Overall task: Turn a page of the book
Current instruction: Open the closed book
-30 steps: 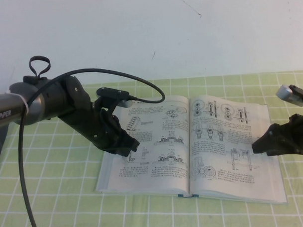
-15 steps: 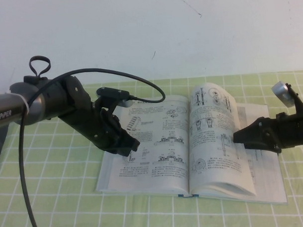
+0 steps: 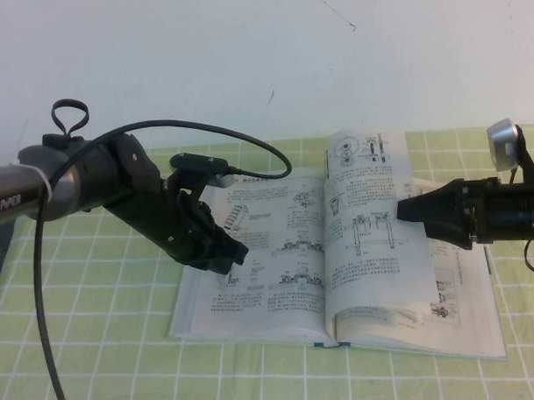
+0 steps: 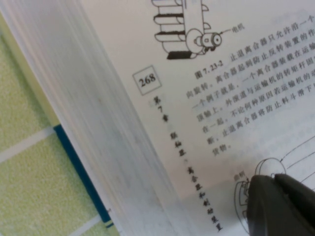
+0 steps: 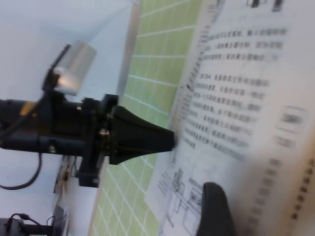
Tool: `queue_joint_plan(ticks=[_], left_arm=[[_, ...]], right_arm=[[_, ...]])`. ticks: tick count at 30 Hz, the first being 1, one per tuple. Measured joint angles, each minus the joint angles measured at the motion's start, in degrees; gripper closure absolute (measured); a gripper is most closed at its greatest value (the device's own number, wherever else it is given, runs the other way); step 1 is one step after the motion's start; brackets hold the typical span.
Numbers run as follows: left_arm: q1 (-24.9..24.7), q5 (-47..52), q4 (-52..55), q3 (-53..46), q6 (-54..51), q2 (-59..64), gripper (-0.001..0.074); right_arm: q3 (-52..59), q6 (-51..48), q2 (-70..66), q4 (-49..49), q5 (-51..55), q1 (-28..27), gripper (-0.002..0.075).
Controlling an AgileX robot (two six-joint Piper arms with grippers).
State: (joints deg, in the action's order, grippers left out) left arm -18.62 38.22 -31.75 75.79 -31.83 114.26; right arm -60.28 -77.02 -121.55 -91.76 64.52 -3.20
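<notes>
The book (image 3: 262, 297) lies open on the green checked cloth; it also shows in the left wrist view (image 4: 197, 98). The page (image 3: 364, 223) slants up from the spine over the right half, its drawing face towards the left half. My right gripper (image 3: 401, 209) is open at the page's outer edge, above the right half. In the right wrist view one dark finger (image 5: 211, 209) lies against the page (image 5: 246, 98). My left gripper (image 3: 232, 263) is shut and presses its tips on the left-hand leaf, near page number 268; it also shows in the left wrist view (image 4: 270, 177).
The green checked cloth (image 3: 97, 364) covers the table up to a white wall (image 3: 262, 60). A black cable (image 3: 247, 144) loops over the left arm. The leaf under the lifted page (image 3: 454, 290) shows text and small pictures.
My right gripper has moved left and up with the page, which rose from lying flat, through a bow, to a higher slant over the right half. The left arm has not moved.
</notes>
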Motion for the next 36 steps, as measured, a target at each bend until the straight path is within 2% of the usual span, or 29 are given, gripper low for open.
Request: queue_joint_plan(ticks=[17, 25, 29, 36], left_arm=[[0.00, -0.25, -0.79, 0.00, 0.22, 0.12, 0.0738], [0.00, -0.51, -1.02, 0.00, 0.22, 0.12, 0.0738], [-2.05, -1.45, 3.20, 0.00, 0.61, -0.57, 0.0738], [-10.45, -2.19, 14.69, 0.00, 4.73, -6.85, 0.0738]], right_arm=[[-0.96, 0.14, 0.12, -2.37, 0.99, 0.08, 0.0296], [-5.28, 3.71, 0.19, 0.72, 1.17, 0.08, 0.0296], [-7.99, 6.01, 0.19, 1.21, 1.39, 0.08, 0.0296], [-9.90, 7.52, 0.19, 4.87, 1.62, 0.08, 0.0296]])
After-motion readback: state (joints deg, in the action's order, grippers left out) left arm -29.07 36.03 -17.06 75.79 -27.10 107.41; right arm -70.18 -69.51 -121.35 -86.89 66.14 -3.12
